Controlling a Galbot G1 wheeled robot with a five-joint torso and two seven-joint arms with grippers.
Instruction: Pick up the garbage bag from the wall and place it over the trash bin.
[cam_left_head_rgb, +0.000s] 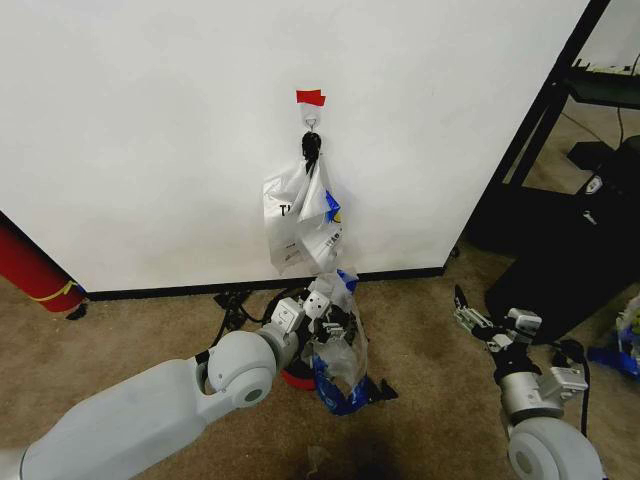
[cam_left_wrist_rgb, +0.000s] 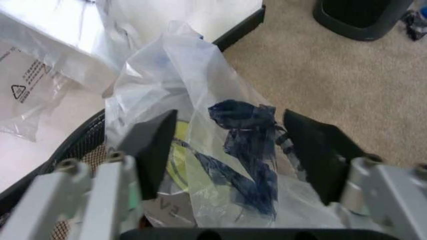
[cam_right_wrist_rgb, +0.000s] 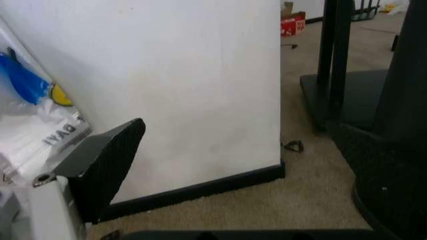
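Garbage bag sits draped over the trash bin near the wall and its baseboard, and I have my left gripper spread wide around the plastic, not pinching it. My right gripper hovers over the carpet with its fingers apart. Another bag hangs from the hook.

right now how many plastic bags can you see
2. A whiter bag hangs from the hook on the wall; the garbage bag sits at the trash bin, between the left end effector's open fingers.
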